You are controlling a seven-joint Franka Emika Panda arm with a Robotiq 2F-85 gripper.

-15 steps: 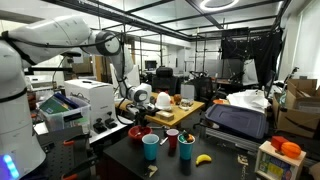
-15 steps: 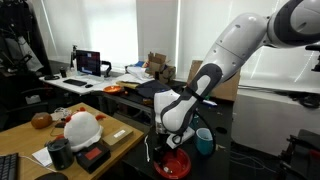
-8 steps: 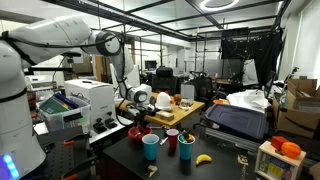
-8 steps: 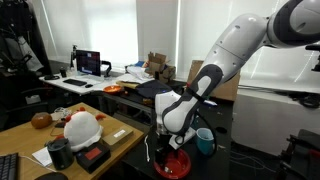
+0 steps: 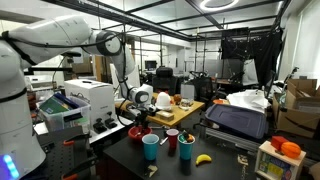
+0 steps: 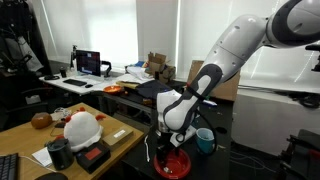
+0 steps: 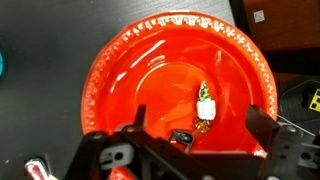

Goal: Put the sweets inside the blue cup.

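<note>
The sweets (image 7: 205, 106) lie in a red plate (image 7: 140, 70): a small white piece with a green top and a brown bit just below it. My gripper (image 7: 198, 122) hangs open right above the plate, a dark finger (image 7: 138, 118) on either side of the sweets and nothing between them. In both exterior views the gripper (image 5: 140, 122) (image 6: 168, 147) points down over the red plate (image 5: 134, 132) (image 6: 178, 165). The blue cup (image 5: 151, 147) (image 6: 204, 140) stands upright on the dark table close beside the plate.
A red cup (image 5: 172, 134) and another blue cup (image 5: 172, 138) stand near the blue cup, with a banana (image 5: 204, 158) beyond them. A white printer (image 5: 85, 100) and a wooden desk with a white helmet (image 6: 82, 126) flank the work table.
</note>
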